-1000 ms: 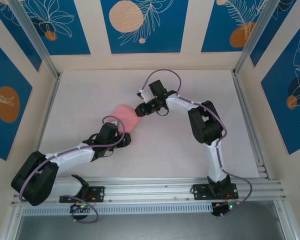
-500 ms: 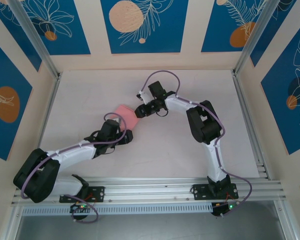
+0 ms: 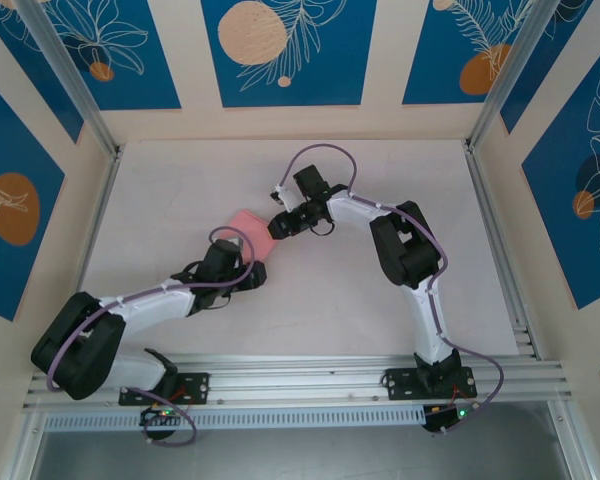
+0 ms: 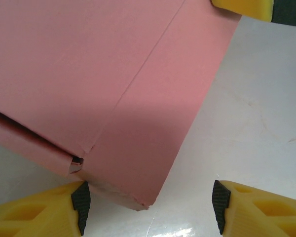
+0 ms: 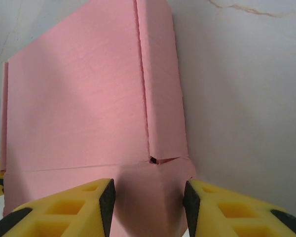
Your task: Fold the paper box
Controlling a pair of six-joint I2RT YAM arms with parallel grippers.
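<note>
Blue-patterned walls [image 3: 280,50] ring the white table [image 3: 400,300], with a metal rail [image 3: 310,378] along its near edge. The paper box [image 3: 248,230] lies a little left of the table's middle, hemmed in by both arms. My left gripper [image 4: 148,207] stands wide, with the box's near corner between its fingers, just beside the left one and apart from the right. My right gripper [image 5: 148,202] is narrower and straddles the box's opposite end; I cannot tell whether it pinches.

Even light is brightening the overhead view, soft shadows are dimming the paper box [image 4: 103,84], and glare is streaking the tabletop [image 4: 256,123].
</note>
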